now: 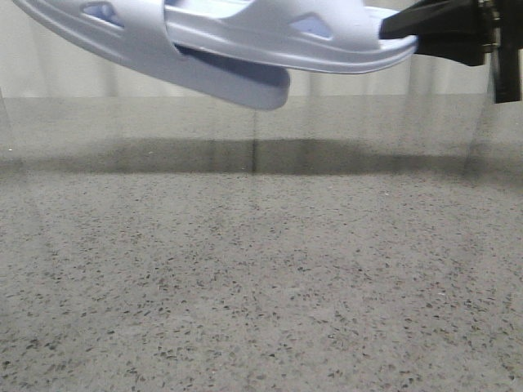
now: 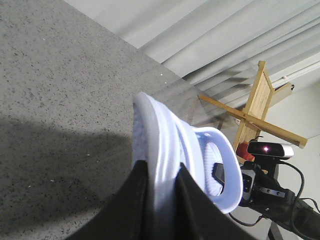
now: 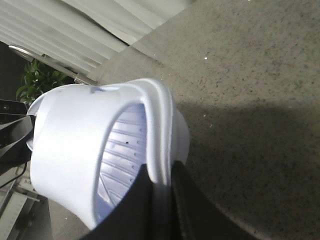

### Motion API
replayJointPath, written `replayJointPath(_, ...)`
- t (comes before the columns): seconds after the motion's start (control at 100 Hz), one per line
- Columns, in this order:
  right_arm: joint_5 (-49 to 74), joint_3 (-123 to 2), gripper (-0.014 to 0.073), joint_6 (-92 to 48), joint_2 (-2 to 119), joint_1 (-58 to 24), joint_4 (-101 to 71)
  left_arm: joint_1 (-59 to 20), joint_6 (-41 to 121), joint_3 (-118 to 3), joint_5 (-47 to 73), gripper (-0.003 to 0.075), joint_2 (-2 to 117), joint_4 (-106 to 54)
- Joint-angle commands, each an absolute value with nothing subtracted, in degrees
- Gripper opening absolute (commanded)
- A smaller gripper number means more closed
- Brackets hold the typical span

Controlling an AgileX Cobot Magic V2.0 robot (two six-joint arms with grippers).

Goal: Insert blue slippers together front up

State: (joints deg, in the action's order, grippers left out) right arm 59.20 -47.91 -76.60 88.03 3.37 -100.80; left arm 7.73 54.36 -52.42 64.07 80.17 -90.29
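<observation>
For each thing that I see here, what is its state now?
Slippers: both lifted off the table, overlapping, one partly inside the other.
Left tool: shut on a slipper's edge.
Right tool: shut on a slipper's edge.
Table: speckled grey, shadowed under the slippers.

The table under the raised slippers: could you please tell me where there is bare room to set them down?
The speckled table shows bare from the near edge to the back curtain. Only the air above is crowded: both blue slippers overlap there, held by the left gripper and right gripper.
</observation>
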Motion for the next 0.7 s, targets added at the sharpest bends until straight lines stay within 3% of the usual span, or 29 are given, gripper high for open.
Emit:
replayJointPath(0.0,66.47,-51.49,-0.0102,-77.93,87.83,0.41,-103.27,6.15,53.74,-53.79,72.6,0.0015,78.18,-95.13)
replayJointPath(0.43,63.31,-57.05,-0.0092,-77.93,90.76,-5.53,-102.8,6.15,53.74,-53.79,72.6,0.0015,78.18,-95.02)
replayJointPath(0.69,65.74,-57.05,0.0062,-77.47,90.76,-2.26,-100.38,6.36,53.74,-53.79,70.61,0.0015,78.18,-94.7)
